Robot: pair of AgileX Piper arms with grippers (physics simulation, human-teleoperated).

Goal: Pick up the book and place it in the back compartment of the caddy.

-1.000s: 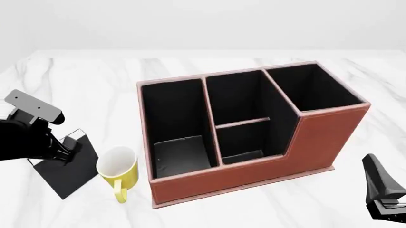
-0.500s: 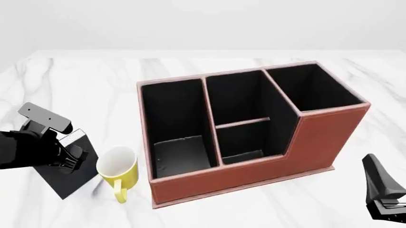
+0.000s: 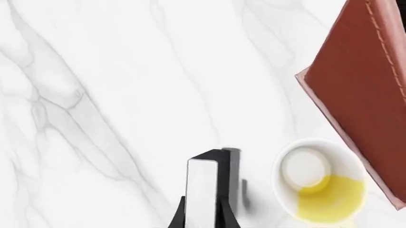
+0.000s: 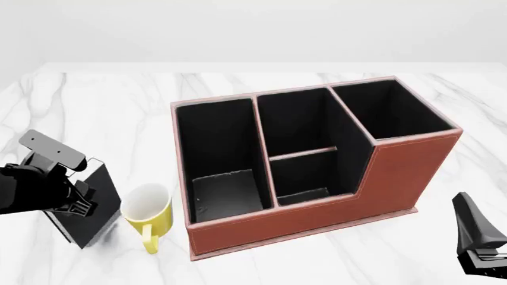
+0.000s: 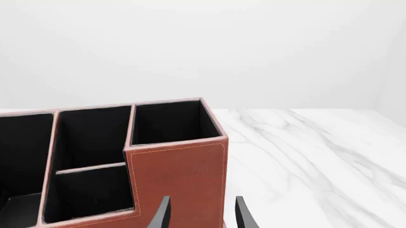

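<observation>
While gripping: left gripper [image 4: 79, 196] is clamping the book [image 4: 94, 205], matte black slab, white page edges.
Beside gripper: glossy yellow mug [image 4: 147, 215].
Beyond mug: stitched reddish-brown caddy [image 4: 317, 160].
Right gripper [image 5: 201, 216]: fingers are sitting parted, holding nothing.

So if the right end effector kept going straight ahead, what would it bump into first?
Probably the tall end wall of the reddish-brown leather-look caddy, straight ahead of the open right end effector; depth unclear.

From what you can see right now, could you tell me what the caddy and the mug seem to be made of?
The caddy looks like reddish-brown leather or imitation leather: matte, with pale stitching along its edges and a black lining. The mug looks like glazed ceramic, smooth yellow outside, white inside, though a render leaves that open.
</observation>
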